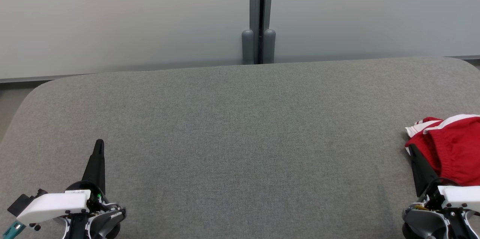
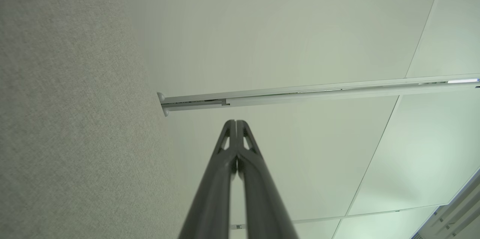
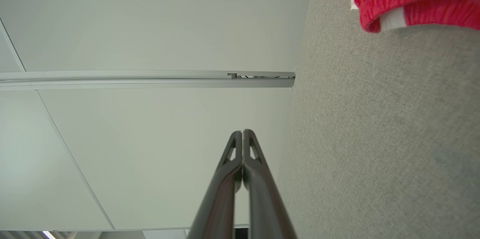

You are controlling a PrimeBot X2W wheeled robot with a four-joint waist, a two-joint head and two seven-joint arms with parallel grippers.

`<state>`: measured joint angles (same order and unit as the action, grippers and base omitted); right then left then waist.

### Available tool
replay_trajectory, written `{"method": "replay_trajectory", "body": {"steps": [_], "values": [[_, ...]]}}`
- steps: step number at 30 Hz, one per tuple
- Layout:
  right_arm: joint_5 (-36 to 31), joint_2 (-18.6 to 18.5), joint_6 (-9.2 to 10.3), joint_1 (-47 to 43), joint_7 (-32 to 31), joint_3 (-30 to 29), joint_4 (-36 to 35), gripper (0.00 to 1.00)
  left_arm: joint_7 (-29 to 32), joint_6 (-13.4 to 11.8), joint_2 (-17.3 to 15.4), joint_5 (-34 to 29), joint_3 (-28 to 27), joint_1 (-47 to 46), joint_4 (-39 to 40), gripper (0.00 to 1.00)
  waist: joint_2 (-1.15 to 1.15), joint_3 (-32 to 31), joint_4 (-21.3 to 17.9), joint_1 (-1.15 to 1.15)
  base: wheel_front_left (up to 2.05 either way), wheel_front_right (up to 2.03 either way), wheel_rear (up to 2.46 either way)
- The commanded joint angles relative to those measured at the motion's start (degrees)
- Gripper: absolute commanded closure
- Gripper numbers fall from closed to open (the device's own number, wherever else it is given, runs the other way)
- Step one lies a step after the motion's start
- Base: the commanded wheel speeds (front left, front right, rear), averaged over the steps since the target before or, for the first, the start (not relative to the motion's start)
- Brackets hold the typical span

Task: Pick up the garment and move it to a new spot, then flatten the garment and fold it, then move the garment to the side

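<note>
The garment is a bunched red cloth with white stripes, lying at the far right edge of the grey fabric surface; its edge also hangs into the right wrist view as the garment at the top right. My right gripper is shut and empty, its tip just at the garment's near left side. At the lower left my left gripper is shut too, holding nothing, far from the garment. In the wrist views, the left gripper and right gripper each show fingers pressed together.
The grey surface has rounded far corners and ends at a pale wall with a dark vertical post behind the middle. A wide stretch of bare fabric lies between the two grippers.
</note>
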<state>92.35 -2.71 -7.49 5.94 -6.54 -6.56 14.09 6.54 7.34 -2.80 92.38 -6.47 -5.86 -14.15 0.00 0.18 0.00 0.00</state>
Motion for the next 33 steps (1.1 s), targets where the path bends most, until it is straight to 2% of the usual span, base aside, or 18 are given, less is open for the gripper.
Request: {"method": "replay_trajectory", "body": {"steps": [1,33], "values": [[0.1,-0.2,-0.01,0.5,-0.2,-0.1,-0.2,1.0,0.2,0.3,-0.1,0.1,-0.2,-0.7,0.2,1.0,0.0,0.0,0.0,0.0,0.0,0.0,0.0],[0.1,-0.2,-0.01,0.5,-0.2,-0.1,-0.2,1.0,0.2,0.3,-0.1,0.1,-0.2,-0.7,0.2,1.0,0.0,0.0,0.0,0.0,0.0,0.0,0.0]]}}
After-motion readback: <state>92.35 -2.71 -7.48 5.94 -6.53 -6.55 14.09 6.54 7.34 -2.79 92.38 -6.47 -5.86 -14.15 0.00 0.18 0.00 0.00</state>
